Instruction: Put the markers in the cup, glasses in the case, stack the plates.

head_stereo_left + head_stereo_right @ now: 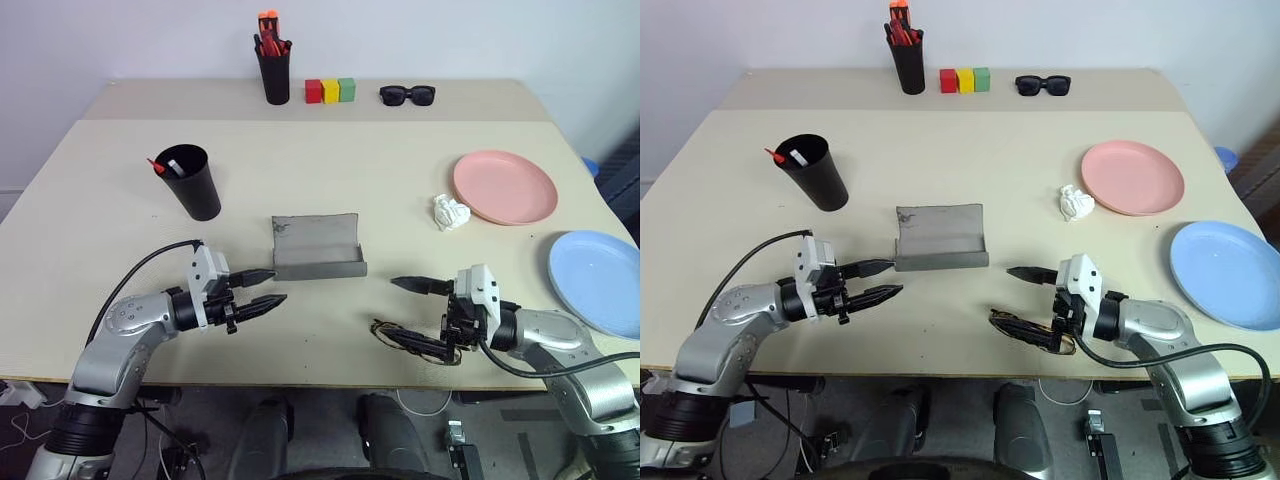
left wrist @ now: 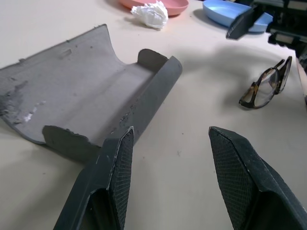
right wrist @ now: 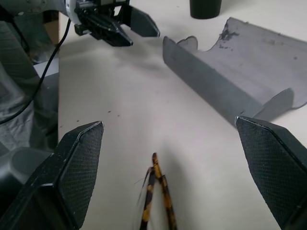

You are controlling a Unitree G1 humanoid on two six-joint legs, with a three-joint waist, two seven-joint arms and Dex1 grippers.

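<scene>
Spectacles (image 1: 1025,331) with a thin dark, tortoiseshell-mottled frame lie folded on the beige table (image 1: 400,180) near its front edge, directly under the right gripper (image 1: 425,318), whose two black fingers are spread wide with nothing between them; one finger juts out level above the frame, the other sits low beside it. The right wrist view looks down between those parted fingers at the folded temples (image 3: 156,201) on the tabletop. The grey spectacle case (image 1: 317,247) lies open in the middle of the table, lid flat and felt-like lining up, its surface scuffed with pale marks. The left gripper (image 1: 262,288) hovers just in front of the case's left end, jaws partly apart and holding nothing. The tapered black cup (image 1: 192,181) stands upright to the left of the case, with a white-bodied marker (image 1: 176,166) and a red-tipped marker (image 1: 157,167) leaning inside it. The salmon pink plate (image 1: 505,187) rests at the right of the table with a crumpled white tissue (image 1: 450,211) just beside its left rim; the light blue plate (image 1: 597,282) sits nearer the right front corner, apart from the pink one. Along the back stand a black pen holder (image 1: 274,72) of orange-red pens, three small blocks (image 1: 330,90) in red, yellow and green, and chunky black sunglasses (image 1: 407,95). No writing or brand mark is legible on anything.
</scene>
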